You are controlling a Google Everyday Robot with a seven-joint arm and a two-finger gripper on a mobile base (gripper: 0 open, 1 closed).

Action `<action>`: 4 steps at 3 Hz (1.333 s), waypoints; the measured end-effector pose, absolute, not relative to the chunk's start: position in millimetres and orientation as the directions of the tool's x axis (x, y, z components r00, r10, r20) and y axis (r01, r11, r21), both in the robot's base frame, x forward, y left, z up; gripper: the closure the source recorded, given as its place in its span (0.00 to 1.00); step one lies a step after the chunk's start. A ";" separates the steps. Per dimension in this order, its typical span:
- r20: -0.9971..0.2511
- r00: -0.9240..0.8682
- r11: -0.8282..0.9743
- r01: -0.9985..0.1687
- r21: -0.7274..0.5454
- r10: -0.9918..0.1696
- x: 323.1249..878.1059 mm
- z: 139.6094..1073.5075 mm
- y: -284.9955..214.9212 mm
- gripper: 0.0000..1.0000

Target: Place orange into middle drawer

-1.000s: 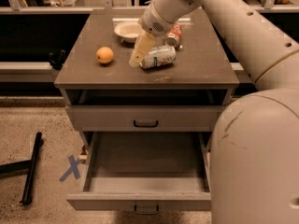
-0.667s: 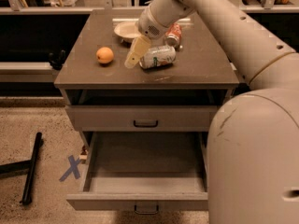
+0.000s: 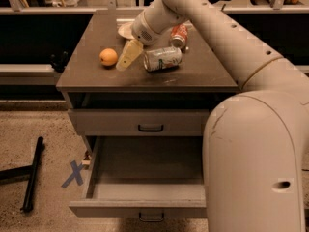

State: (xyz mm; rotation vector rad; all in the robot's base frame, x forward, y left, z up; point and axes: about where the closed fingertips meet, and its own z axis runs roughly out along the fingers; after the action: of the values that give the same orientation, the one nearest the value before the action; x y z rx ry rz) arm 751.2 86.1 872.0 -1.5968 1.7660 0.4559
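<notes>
Movement since the earlier frame is small: the end effector [image 3: 124, 61] has slid toward 9 o'clock, off the silver can [image 3: 162, 58] and closer to the orange [image 3: 108, 57]. Orange, silver can and bowl [image 3: 123, 31] lie where they lay. The red can [image 3: 179, 35], in view then, still shows. The arm [image 3: 227, 47] rises from the 5 o'clock corner, runs up to 12 o'clock, bends there and sends its wrist slanting down toward 7 o'clock. The end effector hangs low over the worktop [image 3: 193, 79] between orange and silver can, near the orange but apart from it. Whether it is wide or narrow I cannot tell. The orange sits on the worktop at its 9 o'clock. Below, at 6 o'clock, the drawer [image 3: 120, 209] stands pulled out under a shut drawer front [image 3: 111, 122].
</notes>
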 end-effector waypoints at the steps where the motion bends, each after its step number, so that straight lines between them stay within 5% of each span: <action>1: -0.717 0.009 0.178 -0.966 -0.186 -0.697 754.3 869.5 105.8 0.00; 4: -0.764 -0.030 0.174 -0.979 -0.109 -0.644 751.3 848.1 140.1 0.00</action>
State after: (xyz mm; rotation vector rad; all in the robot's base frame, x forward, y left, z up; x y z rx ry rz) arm 751.3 140.1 848.1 -1.5450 1.7507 0.6058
